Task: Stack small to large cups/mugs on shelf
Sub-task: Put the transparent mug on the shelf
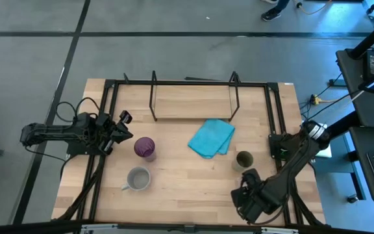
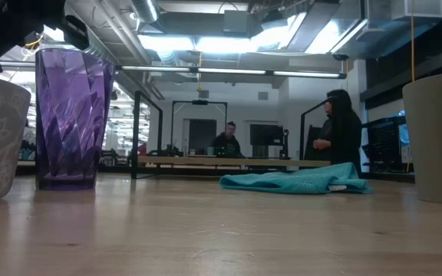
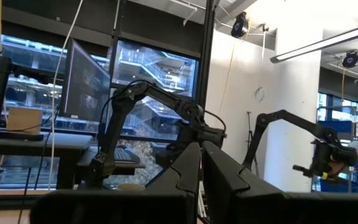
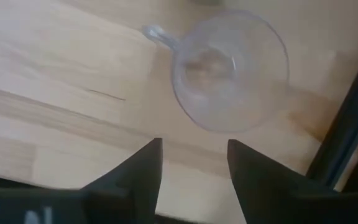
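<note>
Right gripper: my right gripper (image 4: 192,163) hangs over the near right part of the table, fingers a little under half open, nothing between them.
Small glass: the small clear handled glass cup (image 4: 229,68) sits upright on the wood just ahead of those fingers, untouched.
Risk, grip: I judge the thin clear wall easy to misjudge; a closing finger could clip the rim or the little handle and tip or skid the cup.
Risk, frame: the black table frame (image 4: 347,118) runs right beside the glass, so a wide approach might strike it.
Left gripper: my left gripper (image 3: 197,171) waits raised at the table's left edge, fingers pressed together, empty.
Other cups: the tall faceted purple tumbler (image 1: 144,147), the grey patterned handled mug (image 1: 137,178) and the olive-green cup (image 1: 243,160) stand loose on the table, none yet shelved.
Shelf: the low black wire-frame rack (image 1: 194,97) at the far side holds nothing.
In the way: the folded turquoise cloth (image 1: 211,138) lies between the olive-green cup and the rack; a low carry could drag it.
</note>
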{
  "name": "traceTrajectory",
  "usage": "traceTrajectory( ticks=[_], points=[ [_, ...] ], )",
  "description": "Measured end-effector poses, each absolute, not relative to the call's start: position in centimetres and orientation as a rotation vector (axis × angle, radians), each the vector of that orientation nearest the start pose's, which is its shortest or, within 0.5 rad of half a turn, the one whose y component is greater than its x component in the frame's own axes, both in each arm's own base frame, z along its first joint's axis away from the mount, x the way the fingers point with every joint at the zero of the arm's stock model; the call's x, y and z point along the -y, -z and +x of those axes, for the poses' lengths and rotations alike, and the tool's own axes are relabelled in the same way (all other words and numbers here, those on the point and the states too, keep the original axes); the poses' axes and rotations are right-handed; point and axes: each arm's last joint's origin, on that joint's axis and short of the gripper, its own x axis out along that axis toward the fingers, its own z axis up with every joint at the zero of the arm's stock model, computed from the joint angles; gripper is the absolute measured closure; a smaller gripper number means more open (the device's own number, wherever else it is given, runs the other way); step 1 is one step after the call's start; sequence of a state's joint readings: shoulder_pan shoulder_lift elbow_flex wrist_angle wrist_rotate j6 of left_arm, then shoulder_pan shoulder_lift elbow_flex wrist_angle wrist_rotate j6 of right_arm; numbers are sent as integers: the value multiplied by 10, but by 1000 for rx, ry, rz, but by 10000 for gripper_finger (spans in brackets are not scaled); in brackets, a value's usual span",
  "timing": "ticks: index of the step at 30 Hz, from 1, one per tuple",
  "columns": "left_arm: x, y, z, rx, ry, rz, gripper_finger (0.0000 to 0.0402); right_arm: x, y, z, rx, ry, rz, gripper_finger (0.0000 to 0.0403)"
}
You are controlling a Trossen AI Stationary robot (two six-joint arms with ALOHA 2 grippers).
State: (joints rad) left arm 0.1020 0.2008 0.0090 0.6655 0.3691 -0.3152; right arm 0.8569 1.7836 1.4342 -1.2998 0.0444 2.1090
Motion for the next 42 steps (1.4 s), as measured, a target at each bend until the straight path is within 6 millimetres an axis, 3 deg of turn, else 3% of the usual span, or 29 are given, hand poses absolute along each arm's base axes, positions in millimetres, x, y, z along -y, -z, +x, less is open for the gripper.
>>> traceTrajectory(
  ticks=[12,19,31,42],
  points=[
    [0,-212,98,415,332,-197,390,-241,-235,218,-1285,907,825,266],
    [0,-212,98,415,332,-197,390,-240,-234,217,-1290,909,786,266],
    [0,-212,98,415,332,-197,390,-249,-207,222,-1376,955,712,265],
    [0,-212,98,416,331,-197,390,-247,-210,220,-1383,953,691,265]
  ],
)
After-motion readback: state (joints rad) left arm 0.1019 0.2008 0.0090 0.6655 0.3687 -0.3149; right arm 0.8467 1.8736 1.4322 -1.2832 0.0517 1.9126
